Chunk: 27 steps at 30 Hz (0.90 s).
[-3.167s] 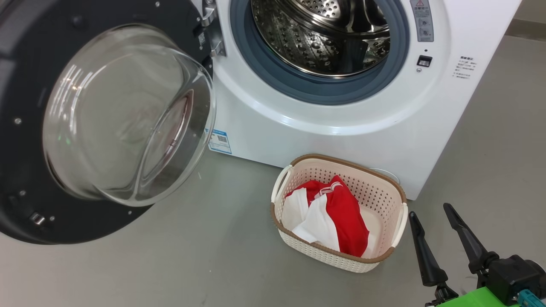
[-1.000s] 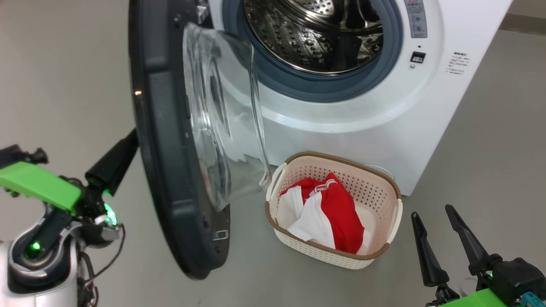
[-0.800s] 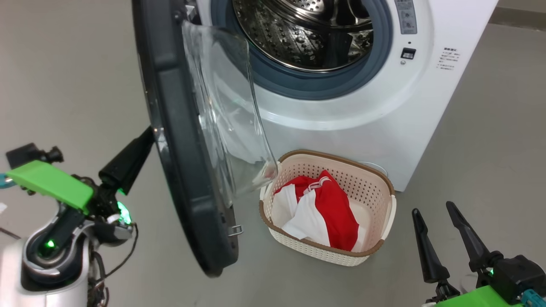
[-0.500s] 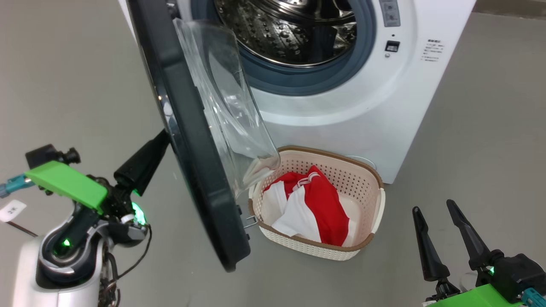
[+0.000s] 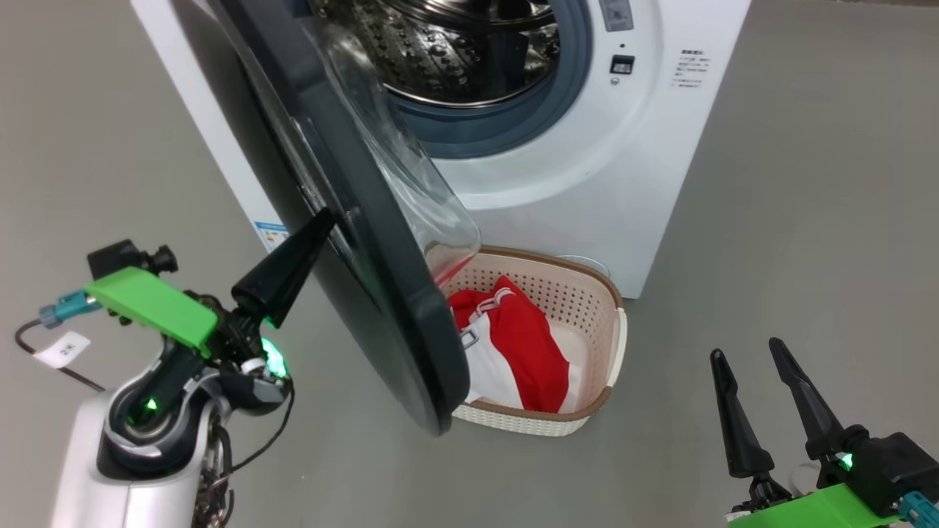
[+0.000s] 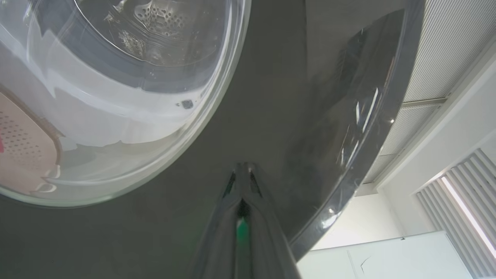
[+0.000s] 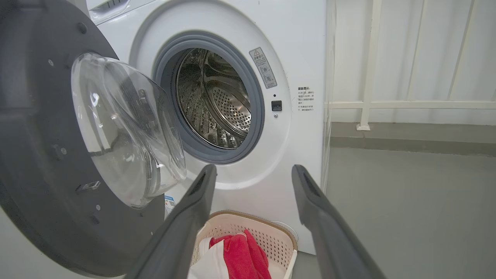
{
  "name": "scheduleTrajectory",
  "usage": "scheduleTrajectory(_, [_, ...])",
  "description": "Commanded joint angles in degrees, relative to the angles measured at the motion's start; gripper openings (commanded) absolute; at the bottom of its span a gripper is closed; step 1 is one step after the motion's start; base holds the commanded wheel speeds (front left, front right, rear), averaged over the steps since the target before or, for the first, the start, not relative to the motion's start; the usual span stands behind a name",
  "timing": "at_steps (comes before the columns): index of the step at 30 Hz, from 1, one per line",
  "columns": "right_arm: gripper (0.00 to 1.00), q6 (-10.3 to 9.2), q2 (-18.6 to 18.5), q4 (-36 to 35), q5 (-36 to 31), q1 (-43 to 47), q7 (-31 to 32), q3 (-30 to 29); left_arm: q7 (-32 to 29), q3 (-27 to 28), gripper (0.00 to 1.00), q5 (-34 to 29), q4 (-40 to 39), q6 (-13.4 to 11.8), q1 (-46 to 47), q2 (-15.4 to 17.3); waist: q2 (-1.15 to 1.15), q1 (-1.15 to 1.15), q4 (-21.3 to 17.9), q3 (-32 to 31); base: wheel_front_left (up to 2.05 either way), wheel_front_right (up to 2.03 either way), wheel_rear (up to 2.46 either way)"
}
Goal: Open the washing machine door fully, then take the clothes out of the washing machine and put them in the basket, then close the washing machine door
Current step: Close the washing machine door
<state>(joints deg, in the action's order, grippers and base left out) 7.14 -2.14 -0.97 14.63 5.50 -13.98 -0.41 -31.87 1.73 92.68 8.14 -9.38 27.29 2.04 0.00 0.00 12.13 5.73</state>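
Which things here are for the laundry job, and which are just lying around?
For the job: washing machine door, washing machine, clothes, basket, left gripper.
Just lying about: white railing, paper tag, window blinds.

A smooth grey floor (image 5: pixel 807 183) runs to a pale wall (image 7: pixel 434 50) fronted by a white railing (image 7: pixel 368 77), with a grey skirting band (image 7: pixel 410 133) at its foot. Overhead, a ribbed white ceiling (image 6: pixel 438 42) carries a louvred panel (image 6: pixel 476 174) with a bright strip light (image 6: pixel 467 215)
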Motion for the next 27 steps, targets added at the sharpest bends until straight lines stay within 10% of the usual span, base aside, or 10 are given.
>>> scheduleTrajectory(1, [1.0,0.35,-0.74,-1.21,0.4,-2.45,-0.61,1.52,0.29,0.86,0.0,1.05,-1.09,1.29,2.56,0.84,0.0,0.0,-0.77,0.31,0.0,0.0,0.0])
scheduleTrajectory(27, [1.0,0.35,-0.74,-1.18,0.5,-4.06,-0.93,1.73,6.29,-2.32,0.0,9.28,9.73,6.34,13.45,0.84,0.0,0.0,-10.11,4.56,0.0,0.0,0.0])
